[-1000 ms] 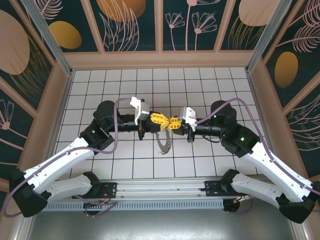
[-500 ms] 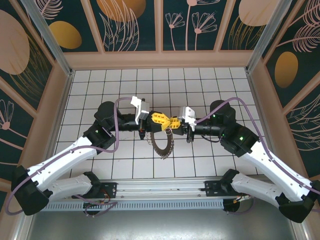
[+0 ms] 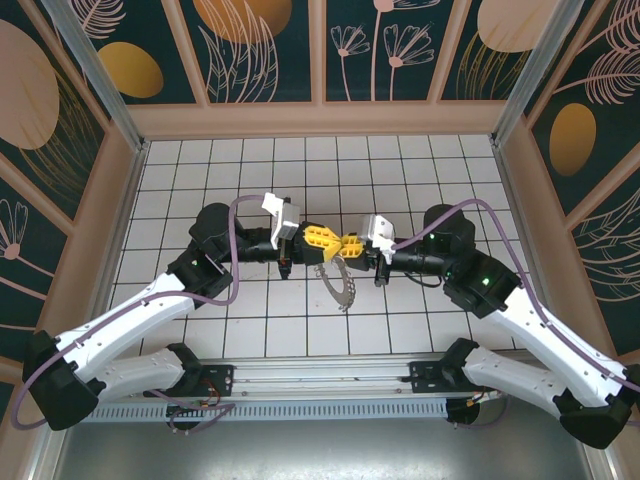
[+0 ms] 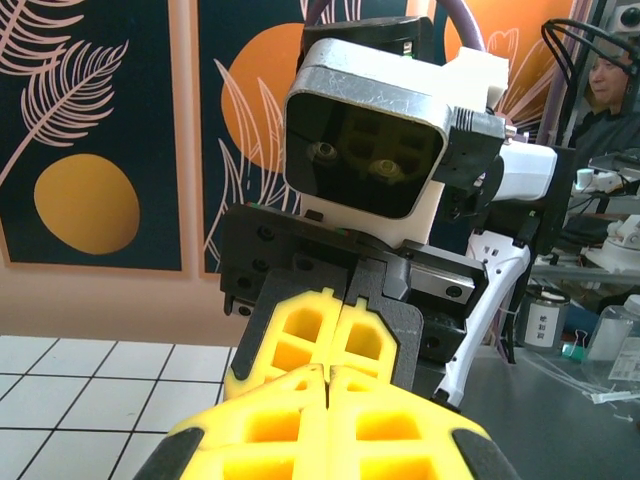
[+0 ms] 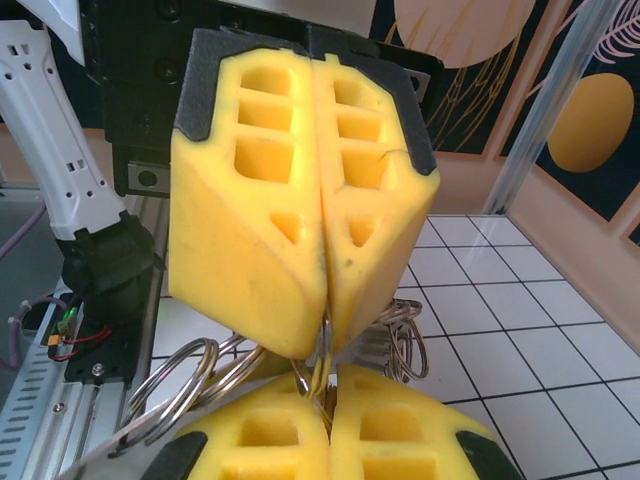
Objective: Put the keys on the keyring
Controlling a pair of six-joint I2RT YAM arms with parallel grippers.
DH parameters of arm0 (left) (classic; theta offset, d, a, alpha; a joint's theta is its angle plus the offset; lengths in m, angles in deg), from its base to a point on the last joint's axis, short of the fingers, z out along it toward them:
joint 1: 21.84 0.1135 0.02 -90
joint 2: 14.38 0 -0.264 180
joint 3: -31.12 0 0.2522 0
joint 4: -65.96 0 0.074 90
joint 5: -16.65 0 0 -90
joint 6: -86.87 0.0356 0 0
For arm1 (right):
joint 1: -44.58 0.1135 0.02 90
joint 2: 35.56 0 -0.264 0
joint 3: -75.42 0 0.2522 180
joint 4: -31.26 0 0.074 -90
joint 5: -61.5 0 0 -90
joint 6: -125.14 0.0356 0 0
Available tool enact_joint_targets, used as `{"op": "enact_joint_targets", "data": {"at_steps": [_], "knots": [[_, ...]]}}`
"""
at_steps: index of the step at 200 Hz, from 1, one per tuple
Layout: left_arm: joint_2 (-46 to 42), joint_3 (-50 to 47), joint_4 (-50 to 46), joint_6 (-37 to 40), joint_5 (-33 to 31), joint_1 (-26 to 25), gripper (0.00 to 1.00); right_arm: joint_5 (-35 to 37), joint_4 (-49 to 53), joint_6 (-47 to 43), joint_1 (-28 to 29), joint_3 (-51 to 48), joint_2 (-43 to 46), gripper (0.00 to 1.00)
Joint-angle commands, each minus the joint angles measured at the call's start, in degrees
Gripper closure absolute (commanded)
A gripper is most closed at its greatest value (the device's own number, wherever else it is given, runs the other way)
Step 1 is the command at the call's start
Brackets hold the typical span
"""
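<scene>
Two grippers, left gripper (image 3: 318, 240) and right gripper (image 3: 352, 244), are pinched closed tip to tip on the hanging keyring (image 3: 341, 283). Whether anything is threaded onto it cannot be told, so the threading is judged unfinished.

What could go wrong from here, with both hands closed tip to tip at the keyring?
1. The left hand and the right hand seem to pinch the keyring by a thin edge only. If they pull apart, it may slip and drop to the table.
2. The wire loops crowd the right hand and may snag on it.
</scene>
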State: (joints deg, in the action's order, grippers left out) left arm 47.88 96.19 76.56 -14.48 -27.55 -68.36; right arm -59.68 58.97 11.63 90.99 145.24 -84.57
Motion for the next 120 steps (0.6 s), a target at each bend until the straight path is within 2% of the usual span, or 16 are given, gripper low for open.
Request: {"op": "enact_joint_targets", "data": {"at_steps": [1, 78, 120], "knots": [[-1.9, 1.3, -1.0, 2.7, 0.3, -0.3, 1.00, 5.5, 0.2, 0.0, 0.0, -0.6, 1.8, 1.00], [-1.4, 3.7, -13.8, 11.2, -3.3, -0.3, 1.00, 10.1, 1.2, 0.0, 0.0, 1.6, 2.8, 1.00], [-1.1, 4.1, -17.2, 13.7, -3.9, -0.4, 1.00, 10.8, 2.3, 0.6, 0.0, 3.2, 1.2, 1.00]]}}
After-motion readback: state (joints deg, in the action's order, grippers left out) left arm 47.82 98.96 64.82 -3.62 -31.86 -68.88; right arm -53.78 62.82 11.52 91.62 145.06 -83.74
